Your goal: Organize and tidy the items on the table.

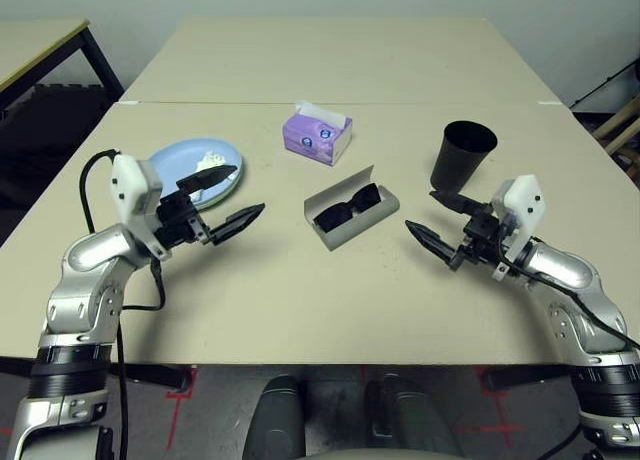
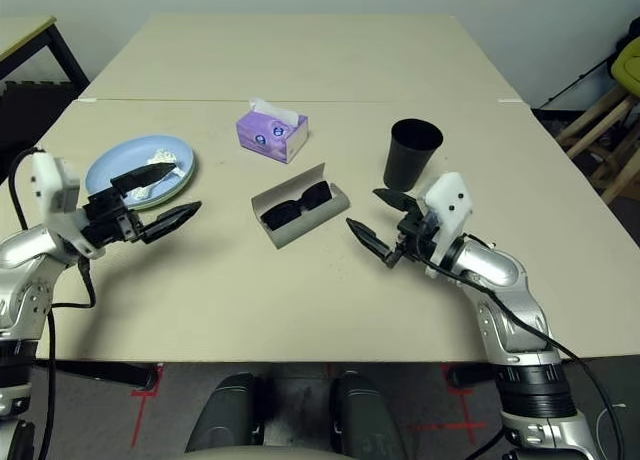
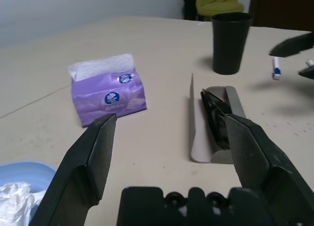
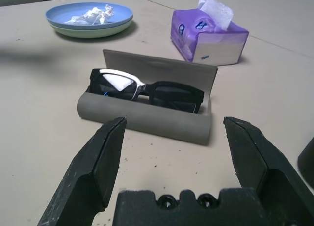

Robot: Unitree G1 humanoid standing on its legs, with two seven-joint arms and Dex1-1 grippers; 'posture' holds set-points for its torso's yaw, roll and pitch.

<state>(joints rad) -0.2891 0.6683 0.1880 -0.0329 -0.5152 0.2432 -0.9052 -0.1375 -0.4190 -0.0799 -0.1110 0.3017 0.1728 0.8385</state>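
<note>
We see both end effectors hovering above the beige counter with their fingers spread wide and nothing between them. The left end effector sits over the near edge of the light blue plate, which is stacked on a pale green plate and carries a crumpled white tissue. The right end effector points toward the middle of the counter, just in front of the black cup, which stands upright. Between the two end effectors lies the grey glasses case, its lid open and standing up along the far side, with the black sunglasses resting folded inside it. Beyond the case, toward the seam line across the counter, stands the purple tissue box with a white tissue poking out of its top. In the left wrist view we can make out a white marker with a blue tip lying near the cup, close under the right end effector's fingers.
</note>
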